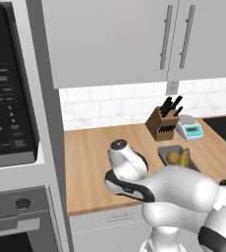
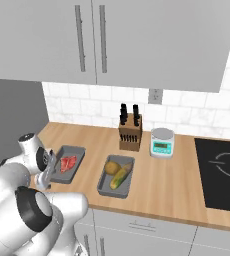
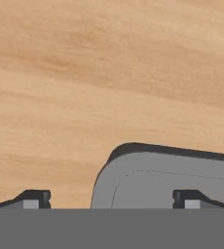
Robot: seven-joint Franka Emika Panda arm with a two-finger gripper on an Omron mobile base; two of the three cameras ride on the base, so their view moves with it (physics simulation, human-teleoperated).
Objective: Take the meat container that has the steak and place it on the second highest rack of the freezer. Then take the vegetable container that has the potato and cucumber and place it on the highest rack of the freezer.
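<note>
The meat container (image 2: pixel 76 151), a shallow grey tray holding the red steak (image 2: pixel 68 163), lies on the wooden counter at the left. My gripper (image 2: pixel 42 182) hangs at its near left edge, pointing down. In the hand view the gripper (image 3: pixel 112 199) is open, its fingertips (image 3: pixel 36 198) wide apart, and a rounded corner of the grey container (image 3: pixel 162 175) lies between them, low over the wood. The vegetable container (image 2: pixel 103 186) sits to the right with the potato (image 2: pixel 112 166) and cucumber (image 2: pixel 121 176); its potato (image 1: pixel 172 157) and cucumber (image 1: pixel 184 158) also show past my arm. The freezer is out of view.
A knife block (image 2: pixel 129 131) and a digital scale (image 2: pixel 162 142) stand at the back of the counter. A black cooktop (image 2: pixel 222 172) lies at the right. A black-fronted oven and microwave stack (image 1: pixel 7 98) rises at the left. Wall cabinets (image 2: pixel 87 40) hang overhead.
</note>
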